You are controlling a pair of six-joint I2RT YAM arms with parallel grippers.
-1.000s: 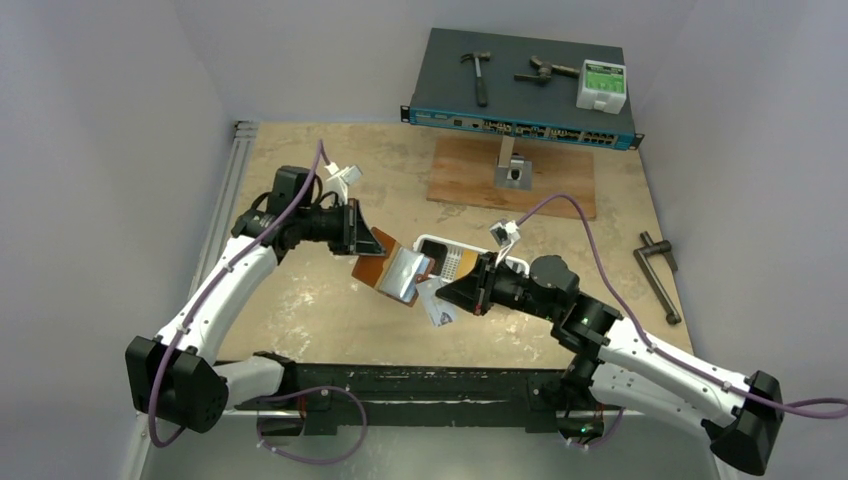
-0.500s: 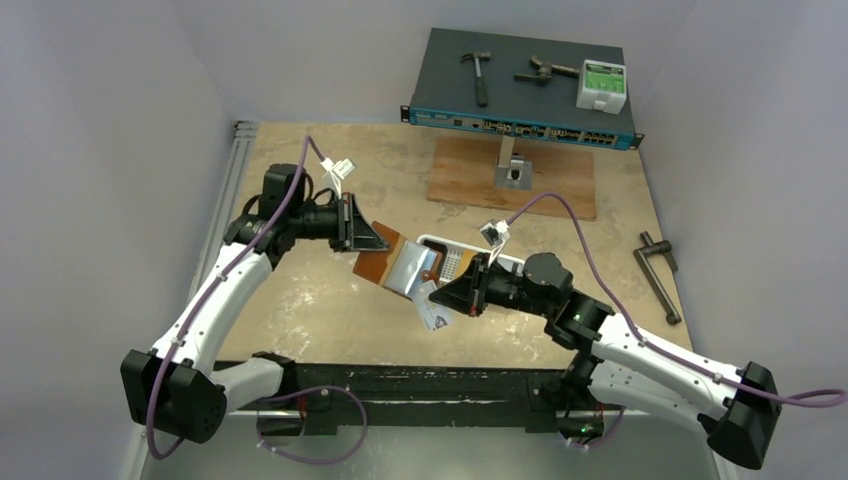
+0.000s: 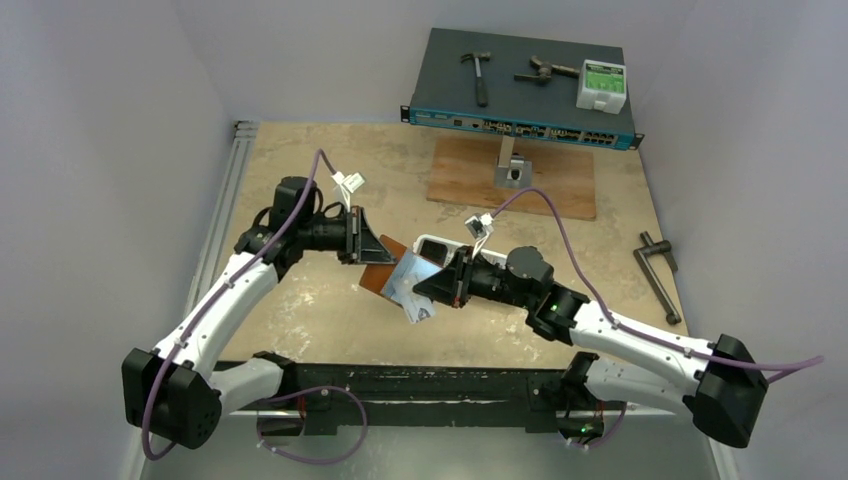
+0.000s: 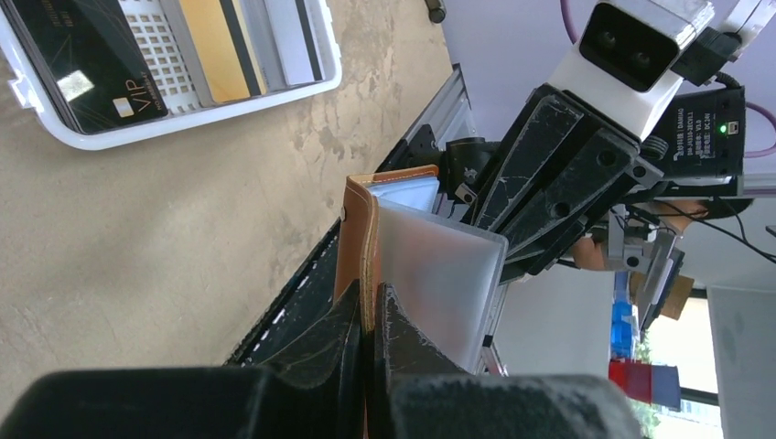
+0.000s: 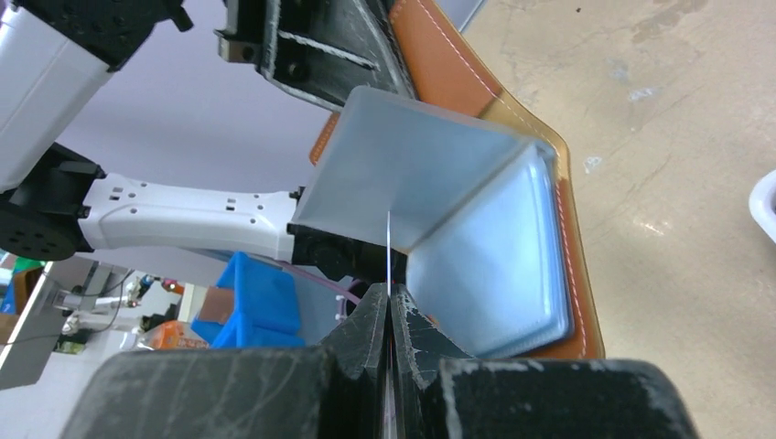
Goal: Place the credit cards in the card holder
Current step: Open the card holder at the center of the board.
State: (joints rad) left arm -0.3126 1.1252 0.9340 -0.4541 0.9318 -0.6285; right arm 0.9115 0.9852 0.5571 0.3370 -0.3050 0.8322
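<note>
Held in the air above the bench (image 3: pixel 300 200), between the two arms: the card holder (image 4: pixel 360 229), open, its brown leather edge pinched by the left fingers (image 4: pixel 369 306), pressed together on it. Attached inside, a frosted plastic sleeve (image 5: pixel 430 174), folded out toward the right arm. Clamped in the right fingers (image 5: pixel 389 311), shut tight on it: one thin credit card (image 5: pixel 388 242), seen only edge-on from the right wrist, with its tip just at the fold of the sleeve. Cannot tell whether already inside a pocket or only touching the plastic. Lying in the white tray (image 4: pixel 183 128) on the bench: the other credit cards, one black (image 4: pixel 82 64), one yellow (image 4: pixel 215 46), some pale (image 4: pixel 293 37).

Several ways to fail from here, probably. Easy to miss the pocket mouth: with a floppy sleeve and a thin card, likely to slide over the plastic and not into it. Pushing harder then likely to buckle the sleeve, or to turn the card holder about its single held edge, maybe even to pull it out of the left fingers. Gripped only at one end, so possible for the card to pivot or slip and drop to the bench. Very near to each other already, so also a risk of knocking the two pairs of fingers together on any further advance.
</note>
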